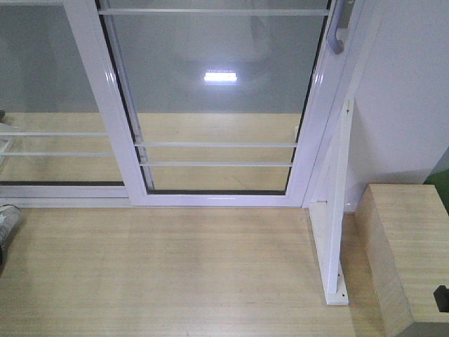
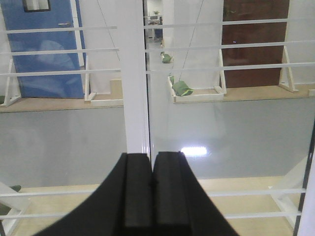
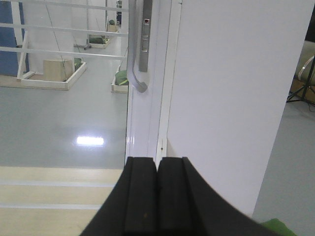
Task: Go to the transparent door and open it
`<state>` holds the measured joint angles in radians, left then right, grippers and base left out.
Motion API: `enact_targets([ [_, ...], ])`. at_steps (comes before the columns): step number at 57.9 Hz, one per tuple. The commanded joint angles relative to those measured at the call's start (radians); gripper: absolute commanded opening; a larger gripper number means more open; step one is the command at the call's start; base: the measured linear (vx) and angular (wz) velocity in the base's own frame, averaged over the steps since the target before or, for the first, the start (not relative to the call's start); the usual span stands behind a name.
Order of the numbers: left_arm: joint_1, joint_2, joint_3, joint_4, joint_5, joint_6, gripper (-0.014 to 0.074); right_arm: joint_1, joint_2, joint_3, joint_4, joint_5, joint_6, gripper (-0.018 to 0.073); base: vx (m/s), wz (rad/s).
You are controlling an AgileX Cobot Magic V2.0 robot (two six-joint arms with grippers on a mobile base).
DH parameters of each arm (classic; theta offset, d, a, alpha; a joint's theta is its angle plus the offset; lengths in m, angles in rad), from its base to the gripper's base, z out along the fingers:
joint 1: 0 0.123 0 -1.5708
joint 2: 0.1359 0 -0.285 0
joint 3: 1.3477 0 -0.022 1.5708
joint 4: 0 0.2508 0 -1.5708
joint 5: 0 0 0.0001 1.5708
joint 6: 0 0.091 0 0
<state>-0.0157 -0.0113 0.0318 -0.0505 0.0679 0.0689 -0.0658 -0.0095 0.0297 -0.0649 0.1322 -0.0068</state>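
Note:
The transparent door (image 1: 217, 105) fills the front view, a glass panel in a white frame with thin white bars across it. Its curved silver-grey handle (image 1: 339, 35) sits on the right stile at the top edge. In the right wrist view the handle (image 3: 138, 64) hangs above and slightly left of my right gripper (image 3: 157, 160), which is shut and empty, some way short of the door stile (image 3: 142, 128). My left gripper (image 2: 151, 157) is shut and empty too, pointing at a white upright stile (image 2: 133, 98) between the glass panes. Neither gripper shows in the front view.
A handle-less glass panel (image 1: 42, 84) adjoins on the left. A white wall (image 3: 226, 98) stands right of the door, with a white floor bracket (image 1: 335, 232) at its foot. A wooden box (image 1: 403, 253) sits at the lower right. A shoe (image 1: 7, 221) shows at the left edge.

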Motion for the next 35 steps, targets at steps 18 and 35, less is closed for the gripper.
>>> enact_targets([
  [18,-0.003,-0.004,0.014,-0.007,-0.079,-0.007,-0.0006,-0.005,-0.013,0.004,-0.004,-0.084,0.0,-0.0006,0.38,-0.06],
  [35,-0.003,-0.004,0.014,-0.007,-0.079,-0.007,-0.0006,-0.005,-0.013,0.004,-0.004,-0.084,0.0,-0.0006,0.29,0.0],
])
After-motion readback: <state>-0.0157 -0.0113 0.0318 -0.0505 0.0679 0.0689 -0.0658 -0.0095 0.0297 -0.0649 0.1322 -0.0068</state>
